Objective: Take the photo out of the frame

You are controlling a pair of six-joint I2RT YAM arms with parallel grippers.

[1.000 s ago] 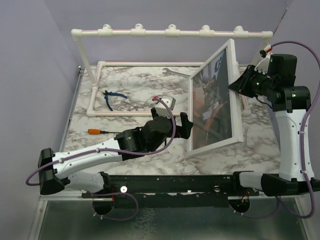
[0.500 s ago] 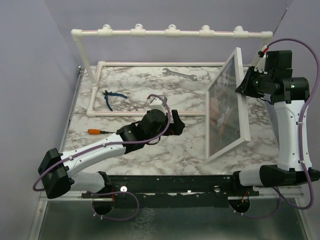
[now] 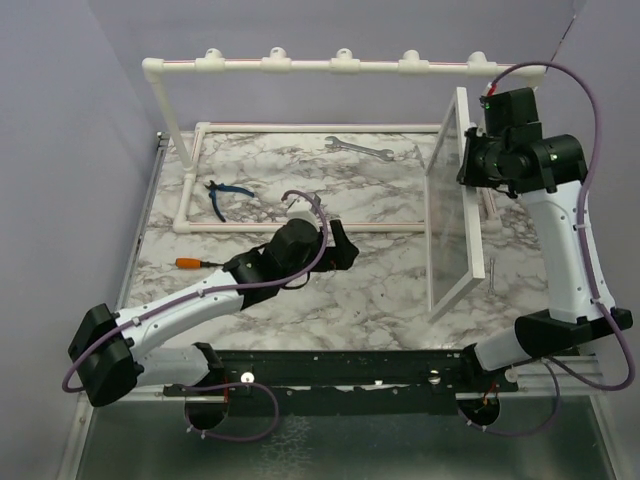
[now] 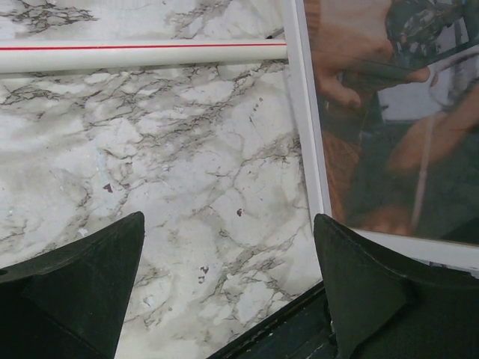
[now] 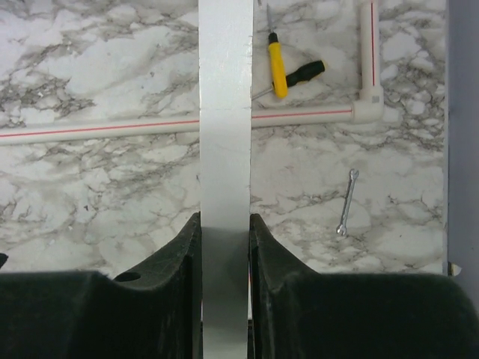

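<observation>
The frame [image 3: 466, 235] stands almost upright at the right of the table, nearly edge-on to the top camera, its lower corner close to the marble. My right gripper [image 3: 466, 165] is shut on its upper right edge; in the right wrist view the white edge of the frame [image 5: 224, 112] runs between the two fingers of that gripper [image 5: 224, 232]. The left wrist view shows the white border of the frame [image 4: 303, 112] and, behind the glass, the reddish-brown photo [image 4: 389, 134]. My left gripper [image 3: 348, 248] is open and empty, left of the frame and apart from it, its fingers [image 4: 82, 292] over bare marble.
A white pipe rack [image 3: 340, 65] spans the back, with its base pipe [image 4: 142, 56] lying on the table. Blue pliers [image 3: 228, 193], a wrench [image 3: 358, 148] and an orange screwdriver [image 3: 190, 262] lie to the left. A small wrench [image 5: 346, 202] and a yellow screwdriver [image 5: 278, 67] lie behind the frame.
The right arm has swung the frame rightward and turned it more upright and edge-on. The left arm has drawn back to the left, away from the frame.
</observation>
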